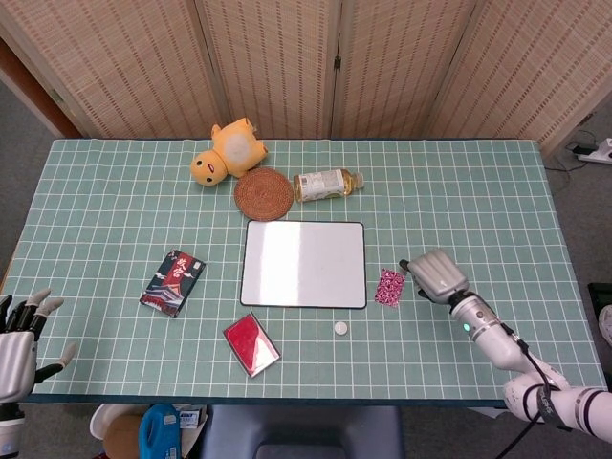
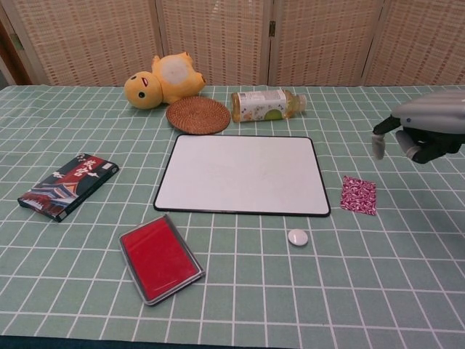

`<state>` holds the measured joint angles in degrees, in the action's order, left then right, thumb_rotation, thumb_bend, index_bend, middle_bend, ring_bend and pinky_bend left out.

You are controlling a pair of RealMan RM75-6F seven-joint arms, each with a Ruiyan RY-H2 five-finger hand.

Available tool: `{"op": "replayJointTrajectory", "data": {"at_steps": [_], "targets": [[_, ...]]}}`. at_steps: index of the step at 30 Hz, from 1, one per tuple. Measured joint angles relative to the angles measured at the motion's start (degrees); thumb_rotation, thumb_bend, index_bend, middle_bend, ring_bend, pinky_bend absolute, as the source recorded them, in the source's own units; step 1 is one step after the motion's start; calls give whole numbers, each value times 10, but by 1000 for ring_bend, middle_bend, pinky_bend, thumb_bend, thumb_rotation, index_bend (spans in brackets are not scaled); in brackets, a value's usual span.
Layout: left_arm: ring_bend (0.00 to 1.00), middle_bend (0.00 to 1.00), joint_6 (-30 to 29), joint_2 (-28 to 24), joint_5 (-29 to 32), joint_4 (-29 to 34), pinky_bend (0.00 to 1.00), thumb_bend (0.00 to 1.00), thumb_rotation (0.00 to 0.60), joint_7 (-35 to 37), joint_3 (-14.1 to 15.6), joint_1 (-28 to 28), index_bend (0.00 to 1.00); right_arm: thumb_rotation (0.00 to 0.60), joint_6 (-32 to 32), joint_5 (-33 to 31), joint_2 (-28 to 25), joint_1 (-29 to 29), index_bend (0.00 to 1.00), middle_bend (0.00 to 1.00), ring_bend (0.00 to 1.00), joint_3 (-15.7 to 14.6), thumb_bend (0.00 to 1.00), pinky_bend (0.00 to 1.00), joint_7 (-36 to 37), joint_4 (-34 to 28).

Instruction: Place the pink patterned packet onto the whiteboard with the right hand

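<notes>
The pink patterned packet (image 1: 389, 287) (image 2: 359, 195) lies flat on the green checked cloth, just right of the whiteboard (image 1: 304, 264) (image 2: 243, 174). My right hand (image 1: 436, 275) (image 2: 425, 135) hovers above the table a little to the right of the packet, fingers curled downward and holding nothing; it does not touch the packet. My left hand (image 1: 21, 337) stays at the near left table edge, fingers spread and empty. The whiteboard's surface is bare.
A white round magnet (image 1: 340, 328) (image 2: 298, 237) and a red tin (image 1: 251, 344) (image 2: 160, 257) lie in front of the board. A dark snack packet (image 1: 172, 282) sits left; a wicker coaster (image 1: 263, 193), bottle (image 1: 327, 184) and yellow plush toy (image 1: 228, 151) lie behind.
</notes>
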<state>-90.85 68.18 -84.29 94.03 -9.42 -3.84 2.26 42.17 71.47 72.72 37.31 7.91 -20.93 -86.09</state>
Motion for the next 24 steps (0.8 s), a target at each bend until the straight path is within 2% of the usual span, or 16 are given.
{"op": "replayJointTrajectory", "data": {"at_steps": [10, 24], "targets": [[170, 159, 3, 2, 3, -6, 17, 220, 600, 3, 0, -2, 227, 600, -34, -45, 79, 48, 378, 972, 1000, -7, 1000, 1000, -29, 84], [170, 159, 6, 3, 9, -14, 17, 220, 600, 11, 0, -5, 227, 600, -49, -73, 133, 81, 378, 969, 1000, -22, 1000, 1000, -34, 155]]}}
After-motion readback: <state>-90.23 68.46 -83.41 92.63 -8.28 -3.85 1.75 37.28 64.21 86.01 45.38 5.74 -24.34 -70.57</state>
